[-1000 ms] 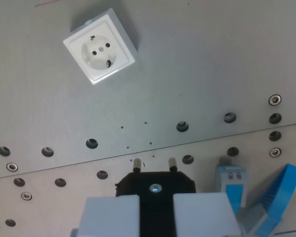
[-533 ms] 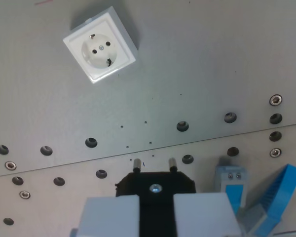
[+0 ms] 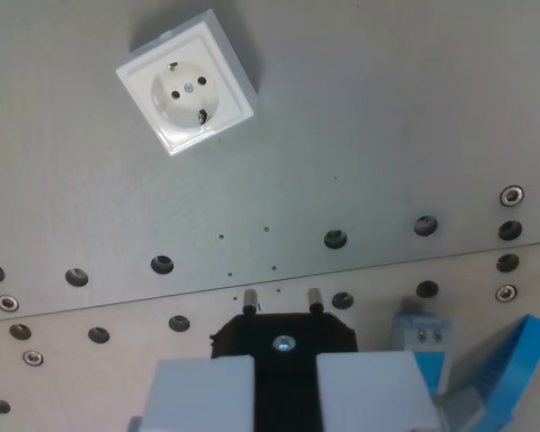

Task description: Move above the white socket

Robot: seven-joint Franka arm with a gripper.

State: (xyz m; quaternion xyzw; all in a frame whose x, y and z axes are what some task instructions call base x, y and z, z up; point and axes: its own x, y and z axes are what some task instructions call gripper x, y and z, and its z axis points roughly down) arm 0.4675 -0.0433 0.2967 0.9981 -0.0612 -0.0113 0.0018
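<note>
- Wrist view: white socket [image 3: 186,94] lies flat on the grey bench [image 3: 387,117], in the upper left of the frame, turned at an angle to the frame edges.
- Gripper [image 3: 282,317] sits at the bottom centre. The jaws are clamped on a black plug [image 3: 283,336], its two metal pins [image 3: 249,299] pointing up-frame toward the row of holes.
- Progress, as I judge it: not there yet. The socket is well apart from the plug, up-frame and toward the wrist view's left. For the task to read as done, the socket face would need to sit just ahead of the pins, near frame centre.
- What is left: carry the plug up-frame and leftward. The socket's tilt may also call for a wrist rotation, if alignment matters here; the task line does not say.
- Blue and grey part [image 3: 486,378] stands at the lower right, near the gripper, on the side away from the likely travel.
- Hidden or unclear: the grey finger blocks [image 3: 201,392] cover the plug's lower body, and the frame cuts them off below.
- The blue part is cut by the bottom edge; I cannot tell what it is.
- Height above the bench cannot be read from this single view.
- A small dark mark by the socket's lower earth clip is too small to identify.
</note>
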